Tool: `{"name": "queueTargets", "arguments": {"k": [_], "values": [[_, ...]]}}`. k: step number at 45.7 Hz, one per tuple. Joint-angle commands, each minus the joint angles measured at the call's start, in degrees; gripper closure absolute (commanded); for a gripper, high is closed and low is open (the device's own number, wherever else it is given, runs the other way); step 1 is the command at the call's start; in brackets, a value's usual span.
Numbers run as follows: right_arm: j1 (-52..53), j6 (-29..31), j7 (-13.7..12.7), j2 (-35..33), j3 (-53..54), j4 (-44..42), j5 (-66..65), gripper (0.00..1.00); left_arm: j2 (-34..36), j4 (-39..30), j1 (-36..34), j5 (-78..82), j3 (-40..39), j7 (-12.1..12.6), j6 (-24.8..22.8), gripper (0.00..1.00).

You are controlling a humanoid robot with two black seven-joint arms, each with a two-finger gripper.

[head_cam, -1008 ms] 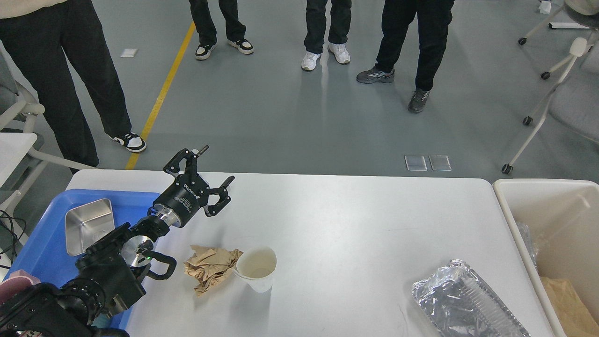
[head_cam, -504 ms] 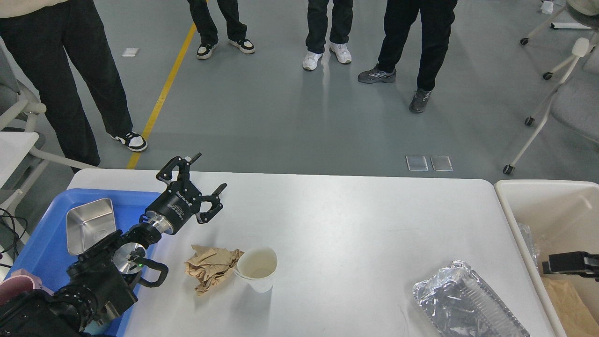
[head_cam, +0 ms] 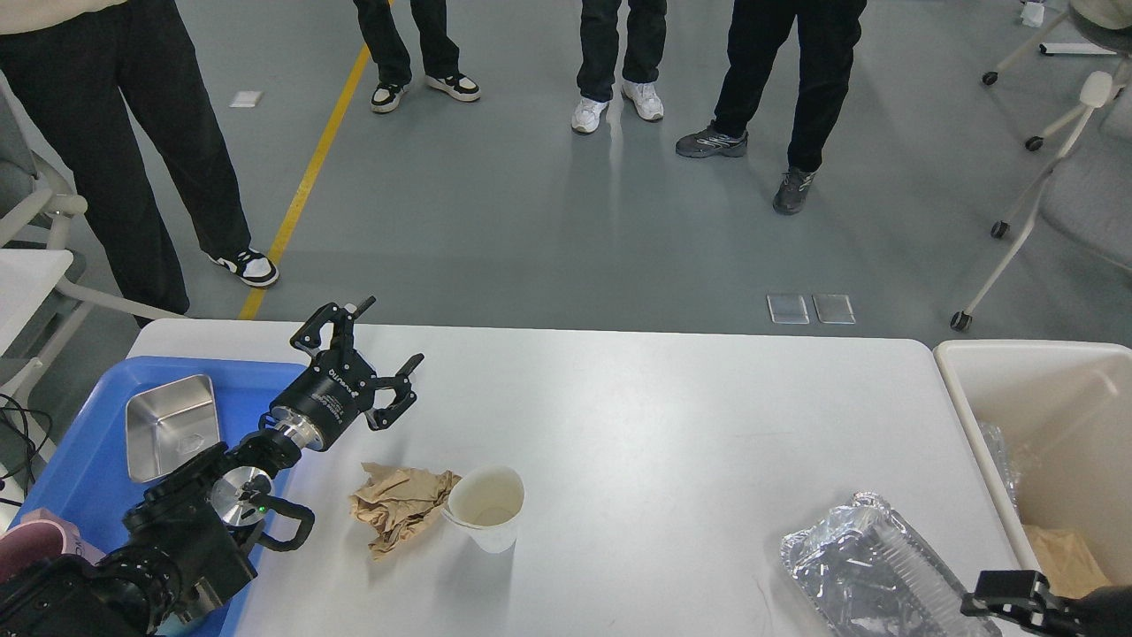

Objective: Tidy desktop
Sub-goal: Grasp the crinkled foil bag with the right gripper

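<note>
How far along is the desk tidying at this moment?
Partly done: a metal dish sits in the blue tray, and brown paper lies in the bin. Nothing is held; the left gripper is open. Crumpled paper, cup and foil tray remain on the desktop.

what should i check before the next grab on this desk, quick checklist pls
1. Left gripper open and empty: ok.
2. Right gripper state: cannot tell, only a dark part shows at the lower right edge.
3. Crumpled brown paper free to lift: not ok, it touches the paper cup.
4. Cup upright: ok.
5. Foil tray fully on the desktop: cannot tell, cut off by the picture's edge.
6. Beige bin open with room: ok.
</note>
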Motion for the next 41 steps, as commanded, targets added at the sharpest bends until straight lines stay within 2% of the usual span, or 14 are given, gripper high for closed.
{"name": "queueTargets", "arguments": {"k": [1, 18, 22, 38, 41], "values": [[-3.01, -3.94, -0.62, 4.72, -0.01, -1.43, 0.09, 0.0, 0.13, 0.01, 0.1, 0.0, 0.0, 0.0, 0.02, 0.04], [-5.48, -6.93, -0.45, 9.21, 0.08, -5.92, 0.0, 0.0, 0.57, 0.01, 1.33, 0.18, 0.0, 0.0, 0.02, 0.04], [-5.74, -7.11, -0.36, 9.65, 0.16, -6.0, 0.0, 0.08, 0.57, 0.01, 1.42, 0.18, 0.09, 0.0, 0.1, 0.04], [-6.79, -7.72, -0.01, 10.27, 0.34, -6.0, 0.26, 0.23, 0.57, 0.01, 1.86, 0.35, 0.09, 0.0, 0.28, 0.04], [-7.23, -7.81, -0.01, 10.27, 0.34, -6.0, 0.26, 0.3, 0.57, 0.01, 1.95, 0.35, 0.09, 0.0, 0.28, 0.04]]}}
